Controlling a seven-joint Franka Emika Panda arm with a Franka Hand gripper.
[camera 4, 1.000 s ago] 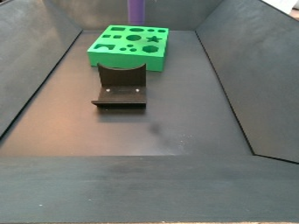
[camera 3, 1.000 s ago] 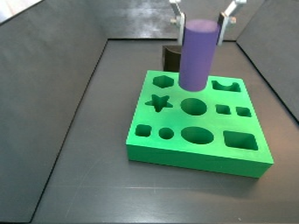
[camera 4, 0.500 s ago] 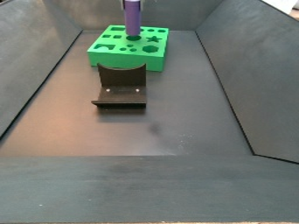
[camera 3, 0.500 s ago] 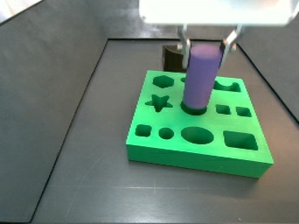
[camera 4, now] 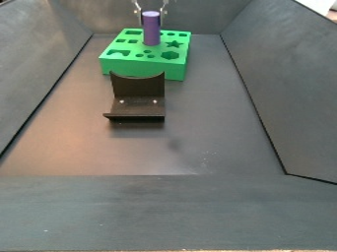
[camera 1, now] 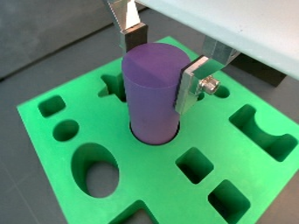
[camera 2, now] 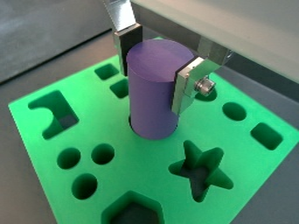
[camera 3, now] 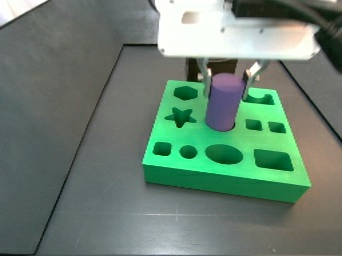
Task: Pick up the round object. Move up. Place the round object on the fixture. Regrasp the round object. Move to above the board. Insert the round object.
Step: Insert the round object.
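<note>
Lower than a second before, my end effector (camera 1: 163, 61) was clamped on the round object (camera 1: 155, 92), its bottom inside the board's (camera 1: 70, 175) round hole. Inserting step; next I should push down, then let go.

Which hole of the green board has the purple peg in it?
The round centre hole, beside the star hole; the hand grips the peg there.
</note>
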